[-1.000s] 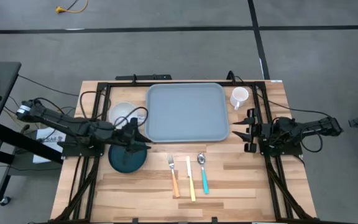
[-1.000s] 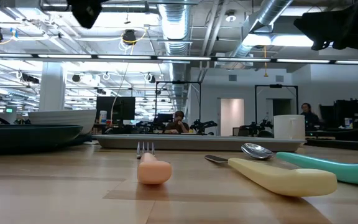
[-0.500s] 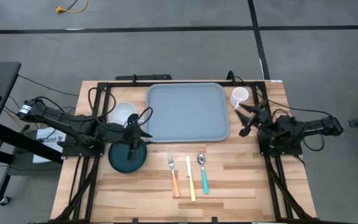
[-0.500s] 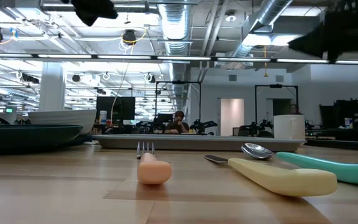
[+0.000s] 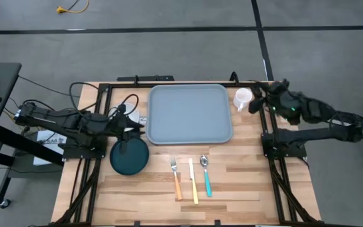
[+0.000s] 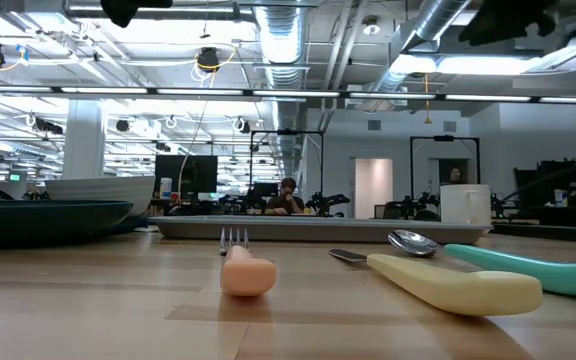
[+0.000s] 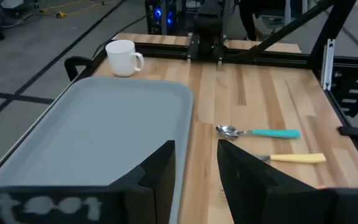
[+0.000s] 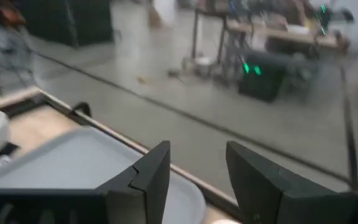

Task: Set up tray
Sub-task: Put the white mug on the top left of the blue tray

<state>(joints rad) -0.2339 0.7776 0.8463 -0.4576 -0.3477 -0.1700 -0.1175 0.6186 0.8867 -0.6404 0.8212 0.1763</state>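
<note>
The grey-blue tray (image 5: 191,113) lies flat on the table's far middle; it also shows in the left wrist view (image 7: 86,137) and the low view (image 6: 318,228). My left gripper (image 5: 136,123) is open and empty, above the table just left of the tray's left rim, fingers (image 7: 160,168) pointing toward the table's right. My right gripper (image 5: 257,102) is open and empty, raised beside the white mug (image 5: 242,98) off the tray's far right corner. The right wrist view (image 8: 197,168) looks over the tray's far rim (image 8: 73,168).
A dark teal plate (image 5: 129,157) lies near left of the tray. A fork (image 5: 176,176), a knife (image 5: 193,181) and a teal-handled spoon (image 5: 205,175) lie side by side in front of the tray. A white bowl (image 6: 98,187) stands under the left arm.
My right gripper has risen and gone from beside the tray's right rim toward the far edge, up to the mug. My left gripper has drawn a little toward the far edge, off the plate and over the white bowl. The tray and the other things have kept still.
</note>
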